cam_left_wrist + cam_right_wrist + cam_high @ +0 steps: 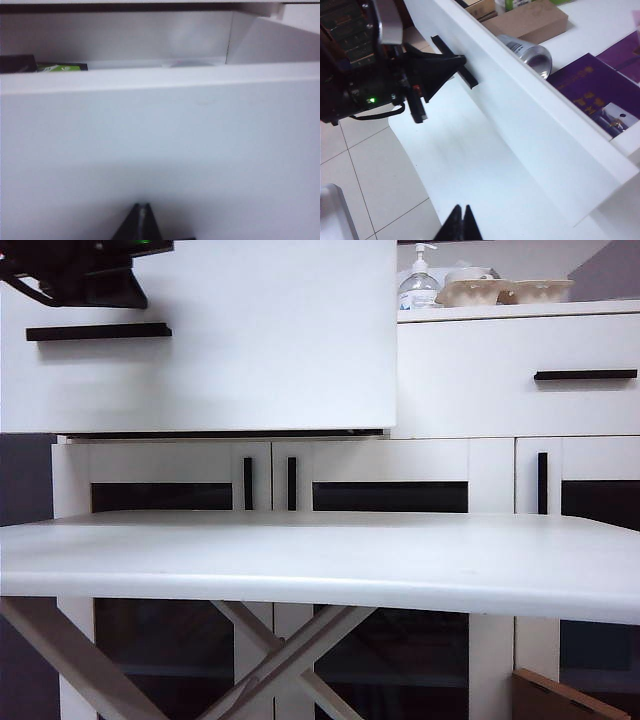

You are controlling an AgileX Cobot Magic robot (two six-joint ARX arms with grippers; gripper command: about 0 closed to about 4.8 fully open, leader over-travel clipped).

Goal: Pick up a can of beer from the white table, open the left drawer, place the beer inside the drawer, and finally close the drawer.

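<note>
The can of beer [527, 51] lies on its side inside the pulled-out left drawer [260, 340], long axis slanting across it beside a purple box [592, 90], while the left end effector [451, 64], pressed together, meets the drawer front and the right end effector [462, 220], also pressed together, hangs above.
</note>
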